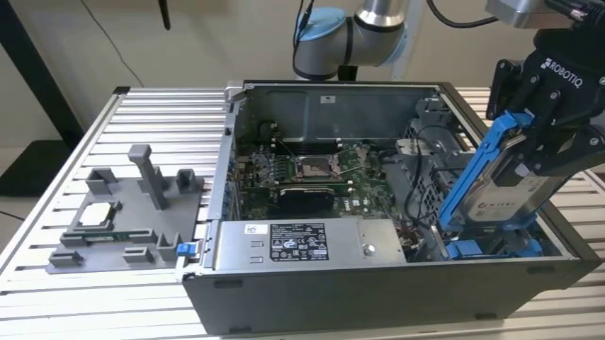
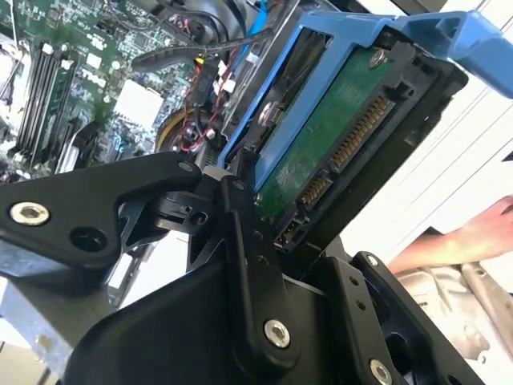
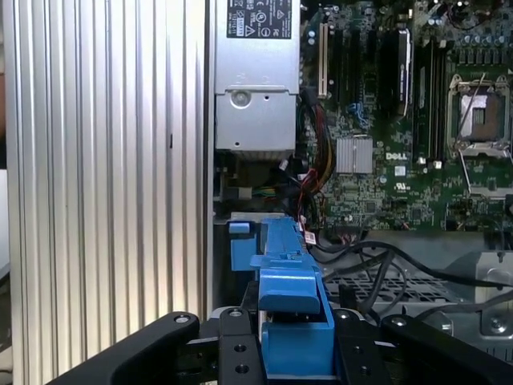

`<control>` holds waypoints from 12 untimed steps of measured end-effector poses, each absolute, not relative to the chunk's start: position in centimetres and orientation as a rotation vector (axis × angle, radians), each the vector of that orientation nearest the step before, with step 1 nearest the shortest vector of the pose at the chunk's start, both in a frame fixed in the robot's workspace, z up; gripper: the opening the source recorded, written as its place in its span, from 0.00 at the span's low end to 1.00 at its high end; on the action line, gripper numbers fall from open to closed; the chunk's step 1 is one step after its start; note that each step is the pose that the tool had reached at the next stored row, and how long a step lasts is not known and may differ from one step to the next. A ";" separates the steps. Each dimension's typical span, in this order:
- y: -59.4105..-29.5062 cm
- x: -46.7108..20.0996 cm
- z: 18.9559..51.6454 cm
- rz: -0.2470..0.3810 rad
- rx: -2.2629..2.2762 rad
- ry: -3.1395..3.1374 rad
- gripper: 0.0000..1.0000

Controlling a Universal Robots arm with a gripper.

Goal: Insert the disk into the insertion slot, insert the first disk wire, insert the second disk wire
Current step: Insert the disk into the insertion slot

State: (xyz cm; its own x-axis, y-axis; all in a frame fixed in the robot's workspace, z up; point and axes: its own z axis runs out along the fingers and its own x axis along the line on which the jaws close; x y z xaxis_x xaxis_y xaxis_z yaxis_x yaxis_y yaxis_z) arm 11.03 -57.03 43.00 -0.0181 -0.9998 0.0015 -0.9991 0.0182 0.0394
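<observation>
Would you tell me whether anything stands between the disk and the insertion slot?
Nothing visible does: the gripper holds the disk tilted, its lower end at the insertion slot. Black cables lie close beside, not across.

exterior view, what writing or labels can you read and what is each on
Black pincer housing: a maker's name in white capitals.
Silver-grey hard drive in a blue plastic frame: white label, print too small to read.
Grey metal power supply box: white label, print too small to read.

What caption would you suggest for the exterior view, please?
The gripper holds the disk, tilted, over the insertion slot of the open computer case.
</observation>
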 end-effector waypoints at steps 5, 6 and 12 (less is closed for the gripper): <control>-57.0 11.3 42.3 -0.046 2.183 -2.222 0.00; -57.0 11.4 42.1 -0.046 2.183 -2.222 0.00; -57.0 11.7 41.3 -0.047 2.183 -2.223 0.00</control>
